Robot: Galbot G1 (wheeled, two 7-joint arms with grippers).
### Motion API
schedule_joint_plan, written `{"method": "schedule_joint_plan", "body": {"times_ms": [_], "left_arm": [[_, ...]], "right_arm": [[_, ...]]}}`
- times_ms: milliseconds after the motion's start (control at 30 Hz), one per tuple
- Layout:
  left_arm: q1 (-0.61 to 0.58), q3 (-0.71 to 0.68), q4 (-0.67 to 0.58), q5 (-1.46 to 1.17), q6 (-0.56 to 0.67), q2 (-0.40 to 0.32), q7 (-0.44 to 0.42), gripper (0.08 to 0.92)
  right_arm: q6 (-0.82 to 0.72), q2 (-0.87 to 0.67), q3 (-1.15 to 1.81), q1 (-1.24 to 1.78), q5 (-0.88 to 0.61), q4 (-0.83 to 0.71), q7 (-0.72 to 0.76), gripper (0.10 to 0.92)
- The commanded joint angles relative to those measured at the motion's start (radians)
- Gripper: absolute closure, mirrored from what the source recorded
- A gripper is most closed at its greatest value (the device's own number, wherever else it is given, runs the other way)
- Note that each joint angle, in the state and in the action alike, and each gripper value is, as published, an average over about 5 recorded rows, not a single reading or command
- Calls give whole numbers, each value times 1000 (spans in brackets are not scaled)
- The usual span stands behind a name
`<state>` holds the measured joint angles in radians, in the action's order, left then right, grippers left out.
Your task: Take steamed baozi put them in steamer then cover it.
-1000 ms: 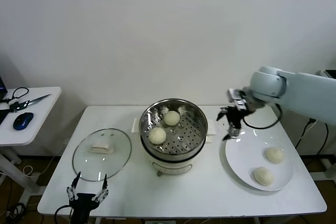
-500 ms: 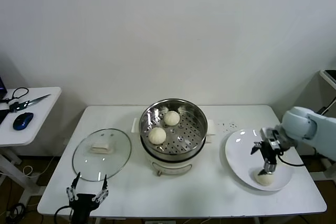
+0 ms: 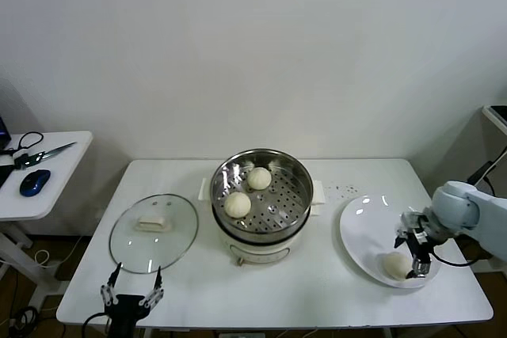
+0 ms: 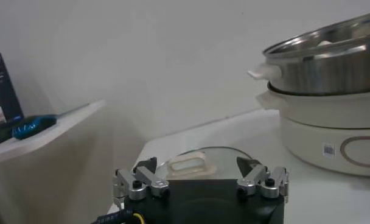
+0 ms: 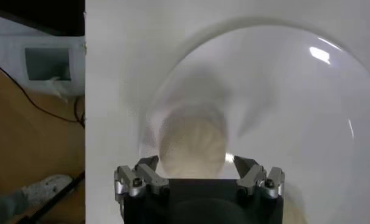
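Swinging away from the steamer (image 3: 261,195) within the last second, the right gripper (image 3: 415,252) has dropped low over the plate (image 3: 360,227) at the table's (image 3: 317,290) right end and now hangs just beside a bun (image 3: 395,266), fingers spread wide and empty. The wrist camera shows that bun (image 5: 192,145) lying straight ahead of the open jaws, centred between the 2 fingertip pairs and partly under the gripper (image 5: 199,178); the bun is round, so no axis matters and a short push forward and down looks enough to straddle it. Only 1 bun is in sight on the plate in the head view; the arm may be hiding a second.

2 buns, 1 (image 3: 237,205) nearer the front and 1 (image 3: 259,178) toward the back, already sit on the steamer's perforated tray. The cover (image 3: 153,232) lies flat on the table left of the steamer, handle up, well apart from the plate.

At the table's near-left edge the left gripper (image 3: 131,297) waits, also wide open and holding nothing, close to the cover (image 4: 194,159) and far nearer to it than the right arm, which is much the closer to the plate.
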<state>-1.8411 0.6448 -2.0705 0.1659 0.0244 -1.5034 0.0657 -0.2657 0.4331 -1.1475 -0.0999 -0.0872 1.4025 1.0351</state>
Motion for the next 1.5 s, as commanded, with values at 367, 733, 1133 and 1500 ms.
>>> {"method": "schedule_joint_plan", "body": {"times_ms": [367, 733, 1133, 1500], "left_arm": [[2, -4, 6, 10, 0, -3, 2, 177], [1, -5, 6, 11, 0, 0, 1, 177], [-3, -17, -2, 17, -5, -11, 2, 177], [-15, -18, -3, 14, -2, -12, 1, 177]], "right_arm": [[8, 42, 37, 44, 17, -47, 11, 264], [233, 115, -131, -270, 20, -106, 60, 362], [801, 405, -332, -800, 120, -64, 161, 355], [896, 621, -182, -718, 221, 3, 149, 349]]}}
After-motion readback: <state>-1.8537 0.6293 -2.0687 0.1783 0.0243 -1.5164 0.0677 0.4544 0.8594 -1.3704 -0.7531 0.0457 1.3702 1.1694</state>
